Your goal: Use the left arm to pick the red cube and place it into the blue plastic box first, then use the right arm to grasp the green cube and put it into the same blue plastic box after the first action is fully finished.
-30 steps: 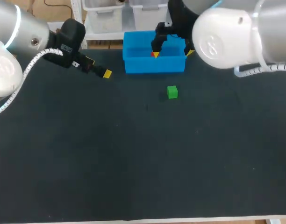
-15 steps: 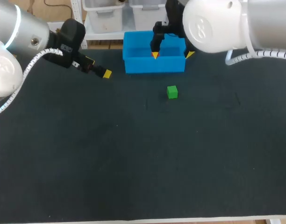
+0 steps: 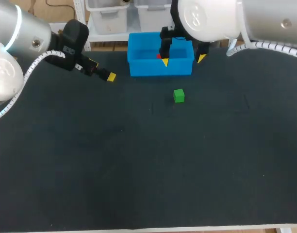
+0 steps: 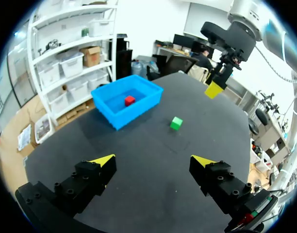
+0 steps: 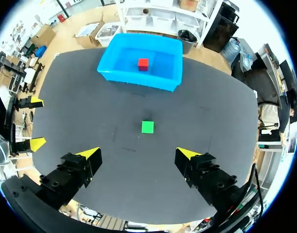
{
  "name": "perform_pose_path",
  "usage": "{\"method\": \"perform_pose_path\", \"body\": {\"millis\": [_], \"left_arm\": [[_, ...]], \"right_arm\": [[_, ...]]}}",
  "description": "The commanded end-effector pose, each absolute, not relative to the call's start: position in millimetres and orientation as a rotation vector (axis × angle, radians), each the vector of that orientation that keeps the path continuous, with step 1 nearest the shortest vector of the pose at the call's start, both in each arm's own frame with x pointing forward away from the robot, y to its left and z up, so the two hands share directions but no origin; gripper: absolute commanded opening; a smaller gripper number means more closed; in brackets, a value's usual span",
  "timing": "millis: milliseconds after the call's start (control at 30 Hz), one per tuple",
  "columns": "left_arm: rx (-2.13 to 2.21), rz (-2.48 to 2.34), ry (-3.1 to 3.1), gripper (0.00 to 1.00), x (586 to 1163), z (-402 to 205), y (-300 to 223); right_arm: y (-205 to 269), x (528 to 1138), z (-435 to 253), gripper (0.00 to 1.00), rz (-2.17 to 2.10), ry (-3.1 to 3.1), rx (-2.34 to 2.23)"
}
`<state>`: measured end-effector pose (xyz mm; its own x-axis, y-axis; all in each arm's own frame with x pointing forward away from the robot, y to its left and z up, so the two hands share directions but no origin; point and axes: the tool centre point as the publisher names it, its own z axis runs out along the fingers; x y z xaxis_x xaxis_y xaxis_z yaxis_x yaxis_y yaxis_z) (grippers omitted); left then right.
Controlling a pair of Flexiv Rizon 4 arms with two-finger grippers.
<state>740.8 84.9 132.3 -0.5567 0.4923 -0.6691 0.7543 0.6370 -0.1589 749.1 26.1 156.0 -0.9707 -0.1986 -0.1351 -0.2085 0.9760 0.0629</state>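
nearest lies the dark surface (image 3: 139, 174), and out past its middle the green cube (image 3: 178, 95) sits flat on it by itself, near the box (image 3: 160, 69) but clear of its front wall. seen from the right wrist, the green cube (image 5: 147, 127) lies ahead of the right hand (image 5: 139, 153), roughly in line with the gap between the two fingers. that hand is spread wide with nothing in it, and it hangs above the surface rather than on it. from above, the right hand (image 3: 183, 60) sits over the box's front right part, one yellow tip over the front wall, the other just off the right end. off to the left, level with the box front and well apart from it, the left hand (image 3: 108, 76) hangs over bare surface. its own view shows the left hand (image 4: 153, 160) also wide open and empty. farthest back is the box (image 4: 124, 115) at the surface's far edge, upright and open-topped, and the red cube (image 4: 130, 100) rests on its floor, touching neither hand. the right wrist view shows the same, with the red cube (image 5: 143, 64) inside the box (image 5: 139, 81) toward its near wall.
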Motion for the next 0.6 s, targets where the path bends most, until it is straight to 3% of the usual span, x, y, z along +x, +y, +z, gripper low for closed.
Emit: {"method": "perform_pose_path", "body": {"millis": [33,600], "left_arm": [[0.972,-0.592,2.262,1.00,741,131,86],[0.972,-0.592,2.262,1.00,741,131,86]], "right_arm": [[33,757,154,1.00,0.085,3.035,-0.316],[33,756,120,1.00,0.048,3.068,-0.258]]}}
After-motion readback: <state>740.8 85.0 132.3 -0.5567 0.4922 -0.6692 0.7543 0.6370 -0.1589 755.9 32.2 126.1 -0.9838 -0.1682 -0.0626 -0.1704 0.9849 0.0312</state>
